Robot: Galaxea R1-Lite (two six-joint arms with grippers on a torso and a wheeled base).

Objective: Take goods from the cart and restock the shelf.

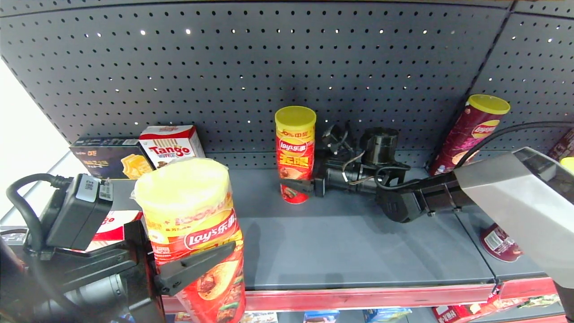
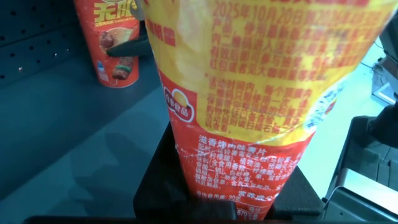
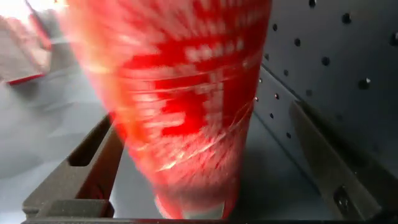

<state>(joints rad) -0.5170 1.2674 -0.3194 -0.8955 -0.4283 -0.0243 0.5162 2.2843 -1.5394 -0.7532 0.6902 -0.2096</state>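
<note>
Head view: two red cans, held can point(image 1: 193, 233) pinched by left fingers point(image 1: 197, 264), shelf can point(image 1: 294, 152) between spread right fingers point(image 1: 296, 185).

Label txt – chip can point(image 1: 193, 224), wafer box point(image 1: 172, 146)

Even light, white glare far left
</note>
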